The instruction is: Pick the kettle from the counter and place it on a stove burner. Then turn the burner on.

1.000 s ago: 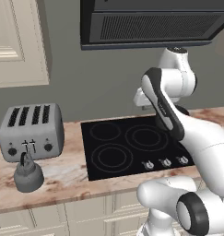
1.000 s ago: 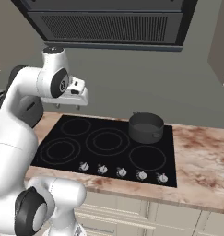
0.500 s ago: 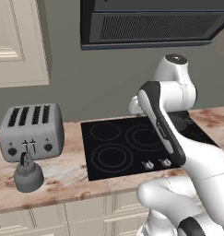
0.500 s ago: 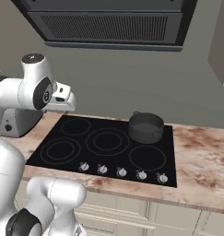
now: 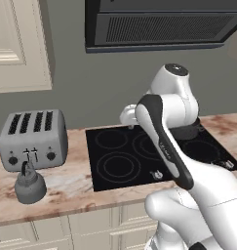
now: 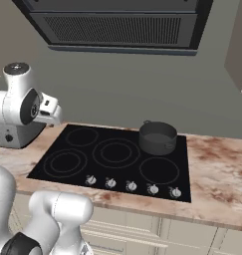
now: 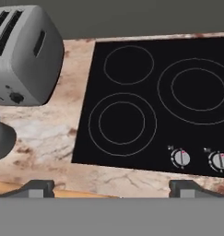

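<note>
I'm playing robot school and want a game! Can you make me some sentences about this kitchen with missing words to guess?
1. The kettle stands on the counter right in front of the ____.
2. The dark pot sits on the black ____, at its back right.
3. The gripper has its two fingers wide ____, with nothing between them.
4. The row of small round ____ runs along the cooktop's front edge.

Missing words: toaster; cooktop; open; knobs
</note>
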You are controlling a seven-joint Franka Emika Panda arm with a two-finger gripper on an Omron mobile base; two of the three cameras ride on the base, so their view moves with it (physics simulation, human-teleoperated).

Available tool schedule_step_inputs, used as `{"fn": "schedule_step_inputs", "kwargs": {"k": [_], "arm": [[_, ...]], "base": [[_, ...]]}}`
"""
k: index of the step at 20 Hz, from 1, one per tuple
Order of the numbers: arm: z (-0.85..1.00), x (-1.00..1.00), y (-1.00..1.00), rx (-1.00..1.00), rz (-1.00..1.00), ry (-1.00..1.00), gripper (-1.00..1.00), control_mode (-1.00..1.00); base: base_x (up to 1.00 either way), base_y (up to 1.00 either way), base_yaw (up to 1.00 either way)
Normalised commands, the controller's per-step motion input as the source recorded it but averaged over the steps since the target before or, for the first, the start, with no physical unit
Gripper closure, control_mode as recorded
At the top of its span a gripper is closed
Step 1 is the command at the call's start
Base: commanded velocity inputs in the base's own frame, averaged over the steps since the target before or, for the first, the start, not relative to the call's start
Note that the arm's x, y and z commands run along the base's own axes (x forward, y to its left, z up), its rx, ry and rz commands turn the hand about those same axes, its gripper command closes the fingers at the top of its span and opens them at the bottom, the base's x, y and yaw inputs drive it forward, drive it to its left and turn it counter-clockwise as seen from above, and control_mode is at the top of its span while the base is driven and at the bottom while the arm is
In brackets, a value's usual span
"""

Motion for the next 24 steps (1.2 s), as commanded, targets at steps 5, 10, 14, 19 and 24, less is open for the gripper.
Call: {"fn": "schedule_step_inputs", "kwargs": {"k": [5,10,14,19,24], "arm": [[0.00,-0.04,0.71,0.18,0.00,0.00,-1.00,-1.00],[0.00,-0.06,0.61,0.18,0.02,0.00,-1.00,-1.00],[0.00,-0.13,0.83,0.05,0.05,0.01,-1.00,-1.00],[0.00,-0.05,0.99,0.00,0.07,0.06,-1.00,-1.00],[-0.01,-0.02,0.94,0.00,0.09,0.05,-1.00,-1.00]], "base": [[0.00,0.00,0.00],[0.00,0.00,0.00],[0.00,0.00,0.00],[0.00,0.00,0.00],[0.00,0.00,0.00]]}}
